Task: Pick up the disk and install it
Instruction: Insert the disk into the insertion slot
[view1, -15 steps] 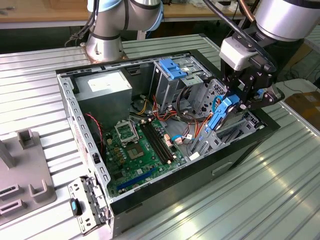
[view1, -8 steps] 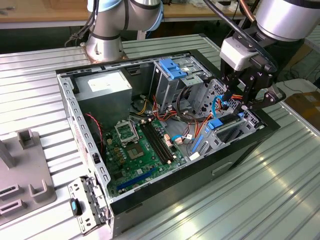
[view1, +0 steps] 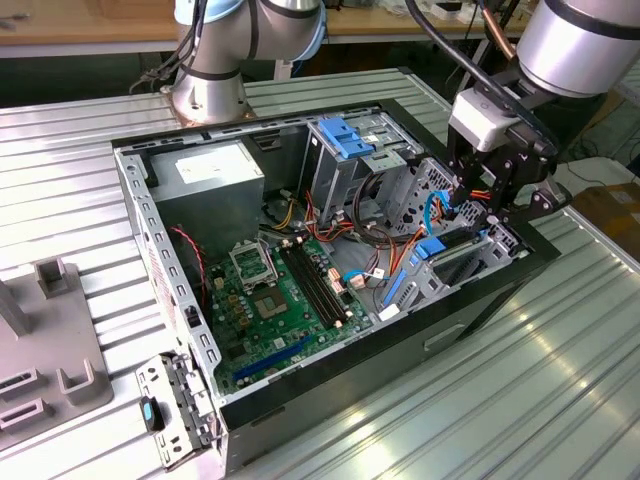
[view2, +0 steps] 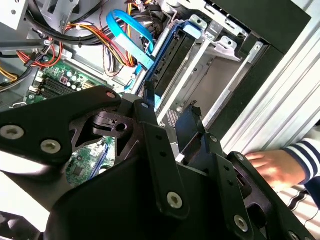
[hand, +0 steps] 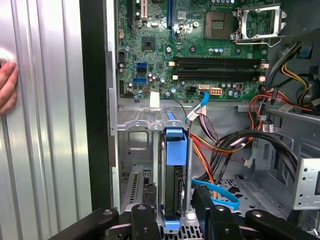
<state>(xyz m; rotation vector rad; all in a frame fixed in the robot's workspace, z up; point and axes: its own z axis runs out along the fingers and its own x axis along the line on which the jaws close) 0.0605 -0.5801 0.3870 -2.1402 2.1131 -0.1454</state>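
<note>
Reading across the exterior view, its left to its right:

- The grey fixture (view1: 50, 340) sits on the ribbed table (view1: 560, 400), well apart from the gripper (view1: 487, 212).
- The PC case (view1: 140, 210) lies on its side with the open face up. My read is that this makes the bays reachable from above.
- The power supply (view1: 205, 175) and motherboard (view1: 270, 300) are off to one side of the tool, not beneath it.
- The gripper hangs over the drive cage (hand: 135, 125) at the case end on the exterior view's right.

Tool state: the fingers (hand: 144, 222) are spread apart and gripping nothing. The second wrist view shows bare cage metal in the gap between them.

The disk (hand: 172, 185) stands on edge in the cage slot, directly below the gripper and in line with that gap. There is one finger to each flat side, and I see no contact. Its blue rail (hand: 176, 147) frames its edges, and I'd judge it guides the disk in the slot. From these views I can't tell whether it is fully seated.

The orange and red wires (hand: 220, 145) and the blue data cable (hand: 220, 195) lie in the open cage space beside one finger, clear of the slot. That keeps the disk's line free, as I read it.

A person's hand (view2: 270, 167) with a striped sleeve (view2: 305, 155) rests on the table just outside the case wall, apart from the tool. I can't tell what it is there for.
</note>
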